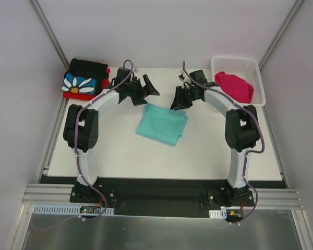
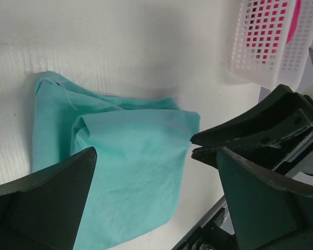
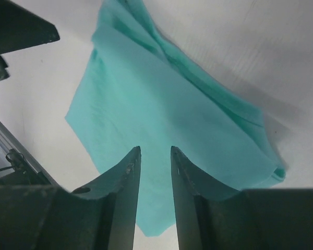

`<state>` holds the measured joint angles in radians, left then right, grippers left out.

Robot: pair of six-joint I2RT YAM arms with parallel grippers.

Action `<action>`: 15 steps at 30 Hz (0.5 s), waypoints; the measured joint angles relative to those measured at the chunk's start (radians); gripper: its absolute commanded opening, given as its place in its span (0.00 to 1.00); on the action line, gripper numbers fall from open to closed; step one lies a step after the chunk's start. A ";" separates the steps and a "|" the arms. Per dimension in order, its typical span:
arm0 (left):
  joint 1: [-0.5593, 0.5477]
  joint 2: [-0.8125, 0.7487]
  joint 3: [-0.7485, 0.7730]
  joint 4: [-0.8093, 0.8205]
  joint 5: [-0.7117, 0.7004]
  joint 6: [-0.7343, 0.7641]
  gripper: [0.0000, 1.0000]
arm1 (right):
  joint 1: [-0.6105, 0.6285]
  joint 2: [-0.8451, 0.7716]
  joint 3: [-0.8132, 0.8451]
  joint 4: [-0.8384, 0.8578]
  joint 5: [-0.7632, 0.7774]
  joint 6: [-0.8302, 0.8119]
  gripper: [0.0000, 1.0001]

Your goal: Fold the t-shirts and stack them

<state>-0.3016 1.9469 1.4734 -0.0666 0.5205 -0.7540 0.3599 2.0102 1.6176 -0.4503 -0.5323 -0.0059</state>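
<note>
One black t-shirt (image 1: 88,68) — white daisy (image 1: 79,83)

The mint-teal shirt (image 1: 162,124) before my black fingers (image 3: 122,198) was plain. Far left, the black shirt (image 1: 87,66) bore a white daisy (image 1: 78,83) on blue, over a red shirt (image 1: 74,96). Far right, the magenta shirt (image 1: 235,86) showed through a white lattice basket (image 1: 240,63).

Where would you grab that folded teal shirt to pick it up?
Probably pinch the teal shirt at its thick layered edge, coming down from above. It lies flat on the table, so only that raised fold offers a grip.
</note>
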 measured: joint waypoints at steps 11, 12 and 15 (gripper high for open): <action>0.022 0.167 0.055 0.001 -0.004 -0.002 0.99 | -0.107 0.090 0.000 0.023 -0.007 0.016 0.33; 0.022 0.174 0.060 0.001 -0.004 -0.002 0.99 | -0.116 0.090 -0.006 0.026 -0.007 0.016 0.32; 0.026 0.187 0.072 0.002 -0.005 -0.001 0.99 | -0.143 0.090 -0.025 0.030 -0.007 0.016 0.32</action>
<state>-0.2760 2.1342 1.5452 -0.0650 0.5159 -0.7551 0.2169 2.1006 1.5925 -0.4206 -0.5392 0.0105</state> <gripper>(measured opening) 0.992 0.325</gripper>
